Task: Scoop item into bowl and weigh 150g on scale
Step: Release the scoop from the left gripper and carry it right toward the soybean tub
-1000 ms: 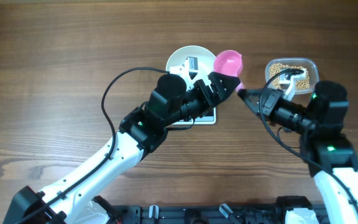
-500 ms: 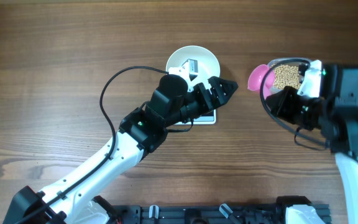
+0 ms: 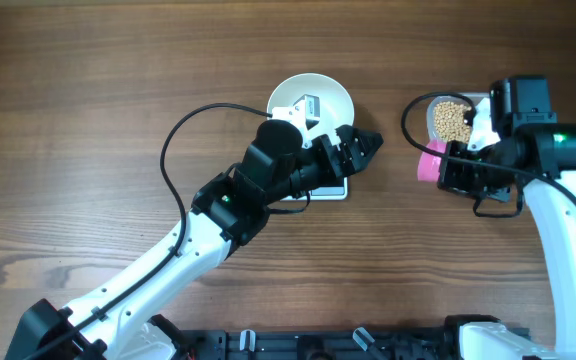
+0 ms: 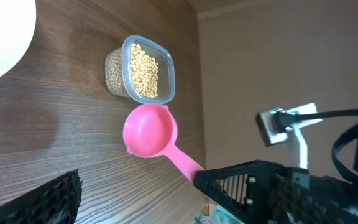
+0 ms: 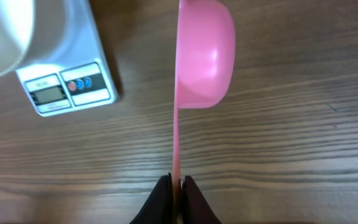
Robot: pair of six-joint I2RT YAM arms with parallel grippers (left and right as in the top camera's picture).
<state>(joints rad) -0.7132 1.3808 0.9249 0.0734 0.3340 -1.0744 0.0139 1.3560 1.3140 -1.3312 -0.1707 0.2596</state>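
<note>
In the last second my right arm has swung away from the round plain white bowl (image 3: 308, 95). It has carried the pink plastic scoop (image 5: 204, 56) across to the right of the overhead frame. The scoop now hangs just beside the clear rounded plastic tub (image 4: 114, 73), at the tub's lower left.

My right claw (image 5: 174, 183) is clamped tight on the thin edge of the scoop's handle, at the bottom centre of its wrist view. From there the handle runs straight up to the cup, which is turned on its side over the bare wooden tabletop (image 5: 278, 155). In the left wrist view the hollow faces the camera and looks empty.

Farther off, in the upper left of the right wrist view, the small flat white digital scale (image 5: 67, 87) shows its grey display and buttons. The white bowl stands on it at the frame's corner. My left claw (image 3: 360, 145) is spread wide with nothing in it, hovering just right of the scale near the overhead frame's centre.

The small beige-yellow beans (image 4: 145, 70) lie heaped in the tub at the overhead frame's upper right; I can make out none in the bowl. I judge this as a trip back for a load. The cup must roll upright, dip into the heap and travel back level, or beans will scatter on the wood.
</note>
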